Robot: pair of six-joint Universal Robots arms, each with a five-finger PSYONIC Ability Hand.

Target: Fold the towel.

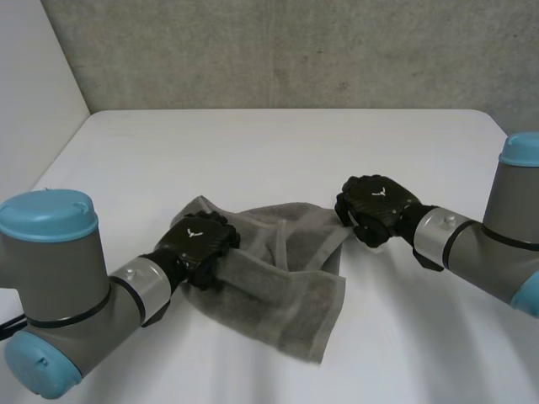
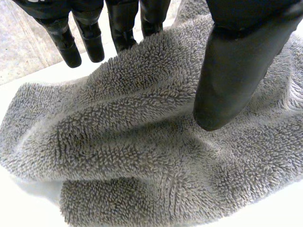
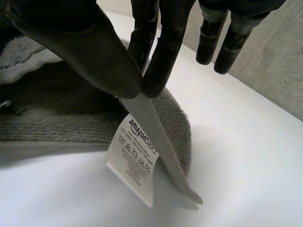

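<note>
A grey terry towel [image 1: 286, 286] lies crumpled and partly doubled over on the white table [image 1: 278, 143]. My left hand [image 1: 198, 246] rests on the towel's left part. In the left wrist view this left hand [image 2: 236, 71] has straight, spread fingers [image 2: 90, 38] above the towel [image 2: 142, 142], its thumb tip touching the pile. My right hand [image 1: 375, 206] is at the towel's right corner. In the right wrist view the right hand [image 3: 80, 47] pinches that corner of the towel [image 3: 165, 123] between thumb and fingers [image 3: 161, 56], lifted slightly, with a white care label [image 3: 135, 158] hanging below.
Bare white tabletop lies beyond and to the right of the towel. A grey wall [image 1: 295, 50] stands behind the table's far edge, and a white panel [image 1: 34, 93] borders the table's left side.
</note>
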